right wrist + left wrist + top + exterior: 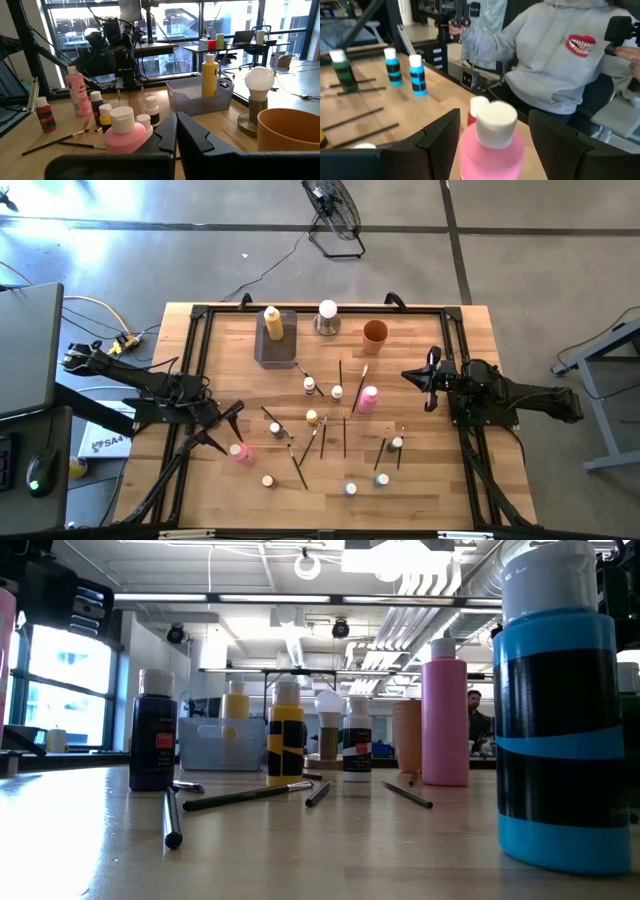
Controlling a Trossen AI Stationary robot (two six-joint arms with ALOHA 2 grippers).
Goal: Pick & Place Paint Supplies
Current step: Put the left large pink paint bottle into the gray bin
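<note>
A pink paint bottle (pixel 240 452) with a white cap (pixel 495 120) stands upright on its base at the table's near left. My left gripper (pixel 232 430) is open at the bottle's height, one finger on each side of it (pixel 494 114); no touch shows. A second pink bottle (pixel 367 398) stands at mid-table among several small white-capped bottles (pixel 312 417) and thin dark paintbrushes (pixel 343 425) lying flat. A yellow bottle (pixel 273 323) stands in the grey tray (pixel 262 352). My right gripper (pixel 425 377) waits shut at the right, holding nothing (pixel 176 120).
At the far edge stand a white ball on a metal base (pixel 327 315) and an orange cup (pixel 375 332). A black frame (pixel 200 350) runs round the tabletop. A person in a grey hoodie (pixel 545 65) sits just beyond the table's near edge.
</note>
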